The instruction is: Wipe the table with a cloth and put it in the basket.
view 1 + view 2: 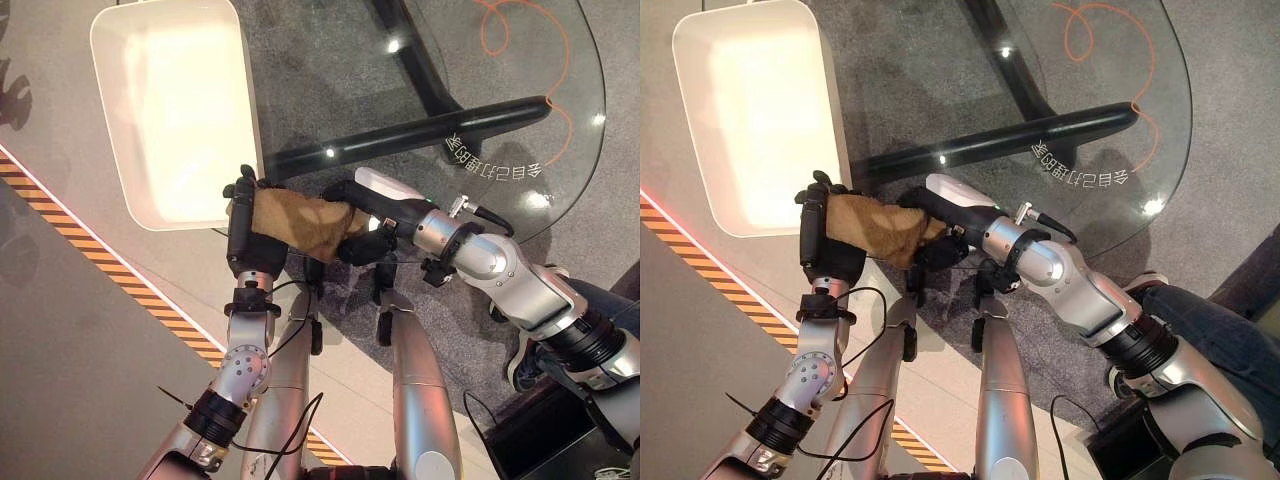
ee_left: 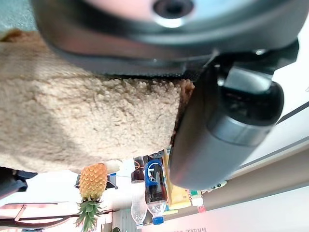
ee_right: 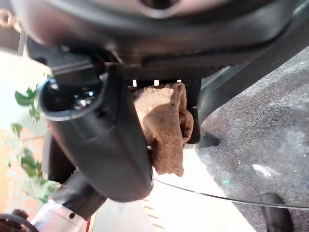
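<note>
Tan, nubbly terry cloth (image 1: 300,221) stretched between both hands just off the near edge of the round glass counter (image 1: 560,150), long axis running left to right. Left hand (image 1: 243,232) fingers (image 1: 241,186) curled over one end; right hand (image 1: 372,222) fingers clamped on the other, folded end. White, smooth, rounded-rectangle basket (image 1: 140,190) just beyond the left hand.

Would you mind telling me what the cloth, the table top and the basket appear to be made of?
The cloth, held between the left hand and right hand, looks like tan terry or fleece: its nap is nubbly. The table top looks like clear glass, since the carpet and dark frame show through it and lights glint on it. The basket looks like smooth cream plastic, though that is less certain.
</note>
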